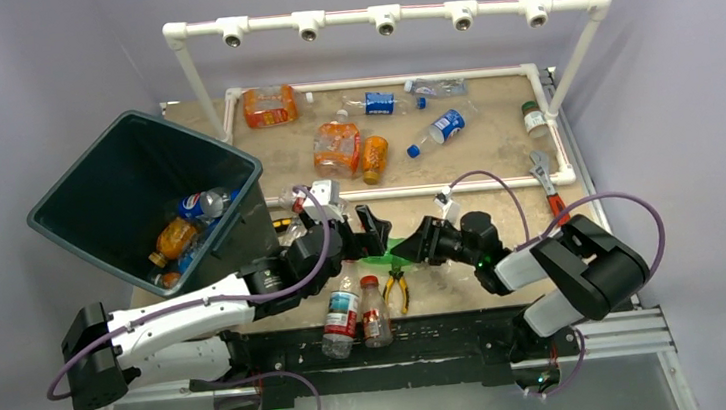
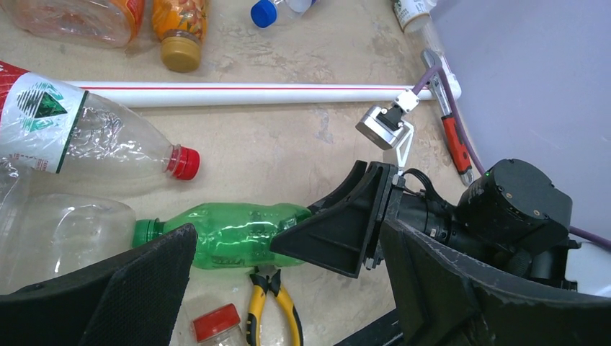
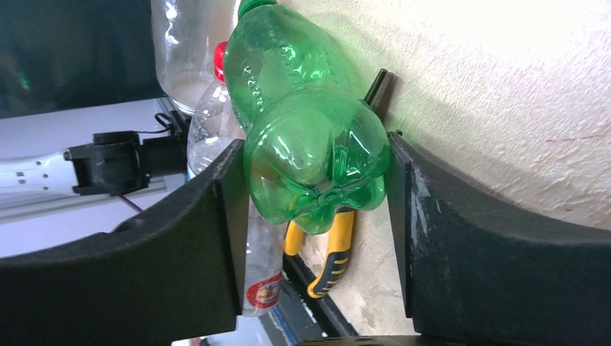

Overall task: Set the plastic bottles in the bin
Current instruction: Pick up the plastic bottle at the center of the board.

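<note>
Bottles lie scattered over the table (image 1: pixel 495 152). Several sit inside the white pipe frame (image 1: pixel 377 83) at the far side, and two (image 1: pixel 341 313) lie at the front edge just beside the yellow-handled pliers (image 1: pixel 396 287). A few (image 1: pixel 179 235) are in the bin (image 1: pixel 192 136), which stands tilted at the left.

A green bottle (image 2: pixel 223 234) lies on its side on the table at the middle front, between the two arms, with its cap toward the bin. The right arm is folded at the elbow on the right, and its forearm reaches leftward, low over the table. The right gripper (image 1: pixel 405 249) lies level, with its two fingers pressed against either side of the green bottle's base, so it grips the bottle.

The left arm stretches from its base at the lower left, passes in front of the bin and points rightward at the other arm. The left gripper (image 1: pixel 362 235) hangs above the bottle's cap end with its fingers spread wide and nothing between them. A red-handled wrench (image 1: pixel 546 182) lies at the table's right edge.
</note>
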